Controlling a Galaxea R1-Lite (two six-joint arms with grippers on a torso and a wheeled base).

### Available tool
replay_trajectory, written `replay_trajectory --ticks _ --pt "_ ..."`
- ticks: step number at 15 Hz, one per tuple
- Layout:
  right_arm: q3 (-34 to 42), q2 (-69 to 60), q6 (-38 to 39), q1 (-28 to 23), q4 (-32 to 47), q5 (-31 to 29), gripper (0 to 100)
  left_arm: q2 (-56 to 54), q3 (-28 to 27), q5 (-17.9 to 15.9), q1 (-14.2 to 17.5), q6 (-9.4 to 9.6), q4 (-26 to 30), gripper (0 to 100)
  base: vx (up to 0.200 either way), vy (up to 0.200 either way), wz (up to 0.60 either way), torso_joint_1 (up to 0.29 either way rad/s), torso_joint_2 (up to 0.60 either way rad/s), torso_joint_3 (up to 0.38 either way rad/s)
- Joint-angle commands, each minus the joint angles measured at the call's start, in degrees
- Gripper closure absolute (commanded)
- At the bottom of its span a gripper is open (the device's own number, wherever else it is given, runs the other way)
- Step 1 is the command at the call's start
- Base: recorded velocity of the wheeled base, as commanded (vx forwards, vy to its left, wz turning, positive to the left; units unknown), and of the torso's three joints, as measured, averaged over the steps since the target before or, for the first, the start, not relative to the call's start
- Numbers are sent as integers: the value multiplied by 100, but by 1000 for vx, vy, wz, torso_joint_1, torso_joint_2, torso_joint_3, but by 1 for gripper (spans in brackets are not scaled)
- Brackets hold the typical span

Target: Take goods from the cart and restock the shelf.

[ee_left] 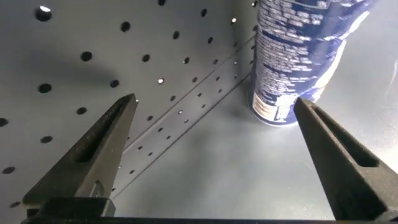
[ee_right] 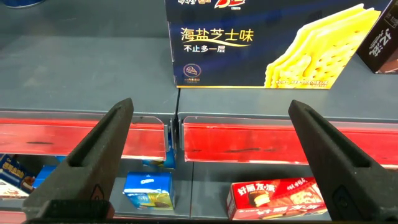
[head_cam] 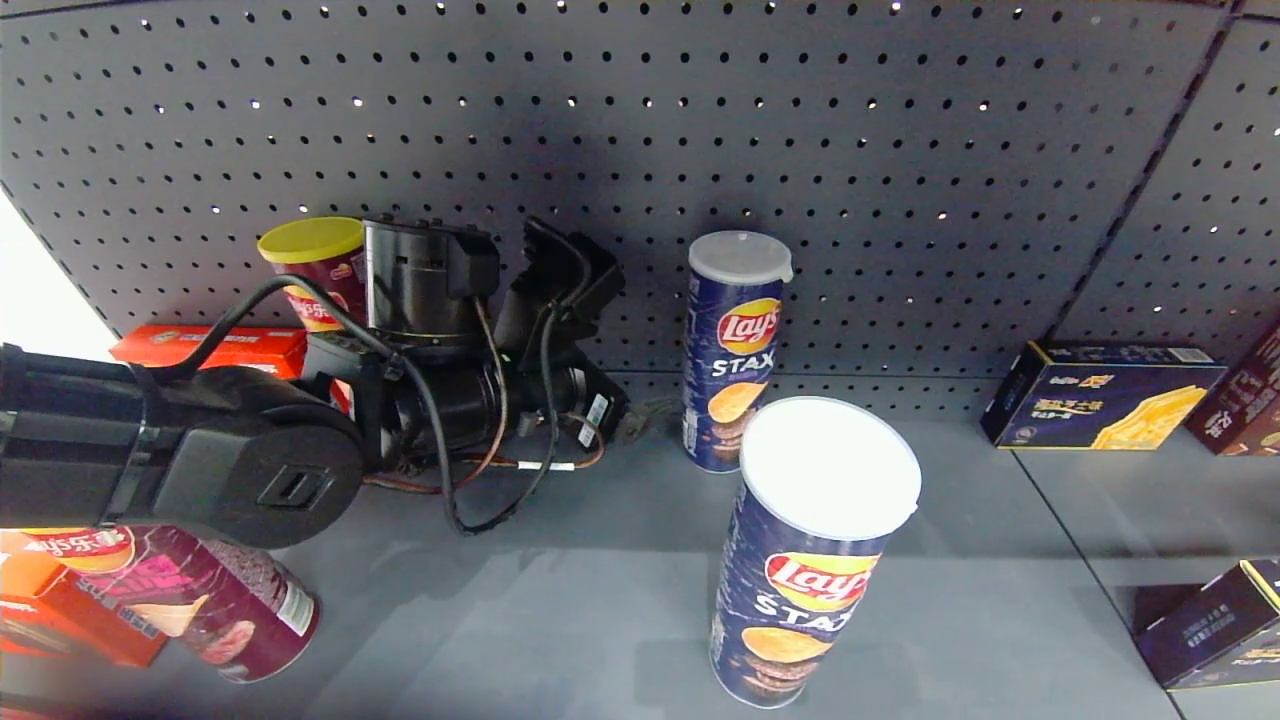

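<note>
— Shelf (head_cam: pixel 600 620) stock?
— Two blue, upright: rear can (head_cam: pixel 733 350) at back edge by pegboard (head_cam: pixel 900 150), front can (head_cam: pixel 810 560) nearer front edge.
— Grippers?
— Left gripper (ee_left: pixel 214 99) spread wide, empty, beside rear can. Right gripper (ee_right: pixel 210 102) likewise, facing cracker box (ee_right: pixel 264 43).

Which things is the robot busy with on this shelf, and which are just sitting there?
Job, probably: open left end effector; tall blue cardboard chip tube with clear lid at the back; grey metal shelf.
Just sitting: nearer blue chip tube with white lid; maroon tube with yellow lid; flat orange box; dark blue cracker box.
</note>
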Motion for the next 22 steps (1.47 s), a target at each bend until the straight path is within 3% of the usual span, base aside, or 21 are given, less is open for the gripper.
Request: replay_trajectory --ticks 1,6,22 --pt "0 -2 0 -1 0 2 0 8 -16 50 0 1 6 0 0 0 0 0 0 0" --pt "0 -2 0 -1 0 2 0 369 -166 234 17 -8 6 0 0 0 0 0 0 0" --pt "0 -2 0 -1 0 2 0 641 -447 348 149 -34 6 0 0 0 0 0 0 0"
